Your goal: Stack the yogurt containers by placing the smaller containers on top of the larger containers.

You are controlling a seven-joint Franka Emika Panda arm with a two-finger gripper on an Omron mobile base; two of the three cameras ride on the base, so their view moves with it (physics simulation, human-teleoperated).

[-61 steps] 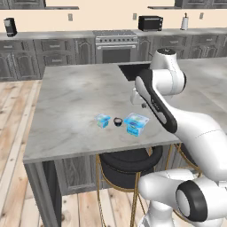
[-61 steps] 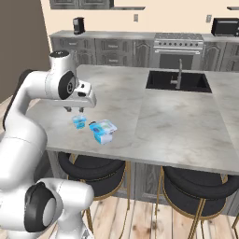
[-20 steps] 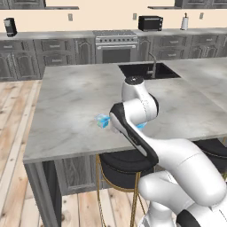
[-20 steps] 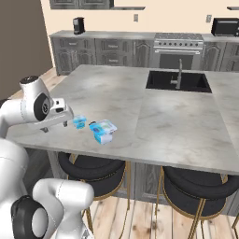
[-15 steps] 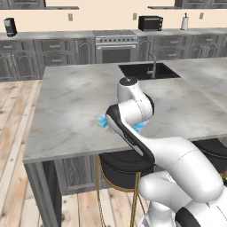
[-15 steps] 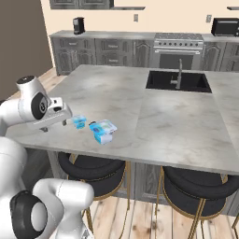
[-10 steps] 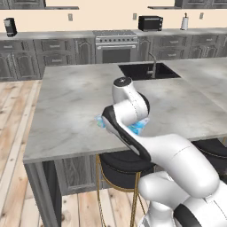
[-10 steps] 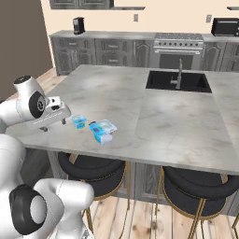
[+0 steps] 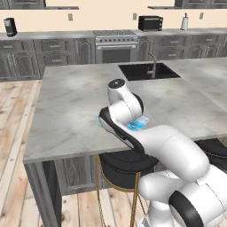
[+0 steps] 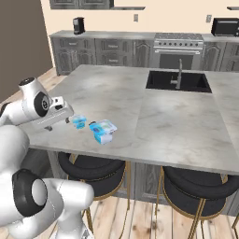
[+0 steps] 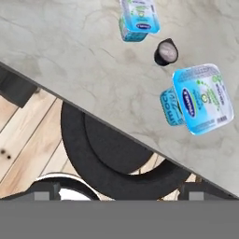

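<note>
Plainly, nothing is stacked yet. On the bench (image 11: 70, 51), the big tub (image 11: 200, 100) sits at three o'clock in the hand view, the dark cup (image 11: 165, 52) just beside it at one, the small tub (image 11: 138, 17) at twelve. The tool (image 10: 58, 114) is spread, I can tell.

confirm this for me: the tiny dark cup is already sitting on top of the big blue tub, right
No. In the hand view the tiny dark cup stands on the counter itself, between the big blue tub and the small light-blue tub, not on top of either.
</note>
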